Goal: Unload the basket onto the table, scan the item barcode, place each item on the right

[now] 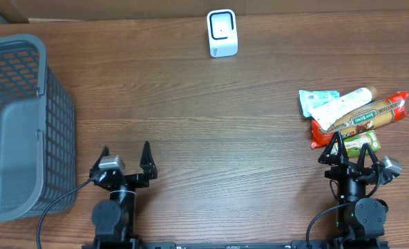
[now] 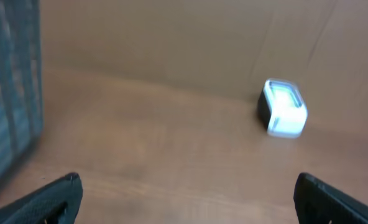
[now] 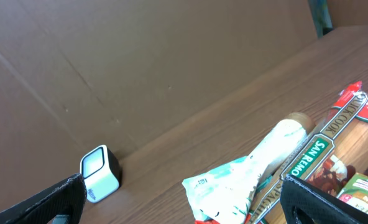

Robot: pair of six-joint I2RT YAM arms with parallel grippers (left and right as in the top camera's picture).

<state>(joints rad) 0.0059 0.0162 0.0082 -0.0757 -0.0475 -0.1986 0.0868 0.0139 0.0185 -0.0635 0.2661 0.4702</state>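
Fingertips of the right end effector [image 1: 348,147] stand spread wide and hold nothing, their dark points just at the near edge of a heap of grocery packets on the right side of the counter [image 1: 218,124]. That heap holds the things to be scanned: a long San Remo pasta packet [image 1: 370,115] in red and green film, a white squeeze tube [image 1: 343,106] with a tan cap lying across it, a pale blue pouch [image 1: 315,99] at the far left of the pile, and a green packet [image 1: 362,143] nearest the fingers. Left end effector [image 1: 126,155] is likewise spread and empty, over bare wood beside a grey plastic mesh basket [image 1: 52,111]. A small white barcode scanner [image 1: 222,32], boxy with rounded corners and a lit face, stands well apart at the far middle of the counter. Trouble could come from the overlap: closing on the pile may pinch two packets at once or drag a neighbour along, and glossy film and the rounded tube look likely to slip between narrow fingers. Which face of any packet carries the barcode cannot be told, so an item may reach the scanner with its code turned away, or with crinkled film distorting it. The counter is smooth brown woodgrain.
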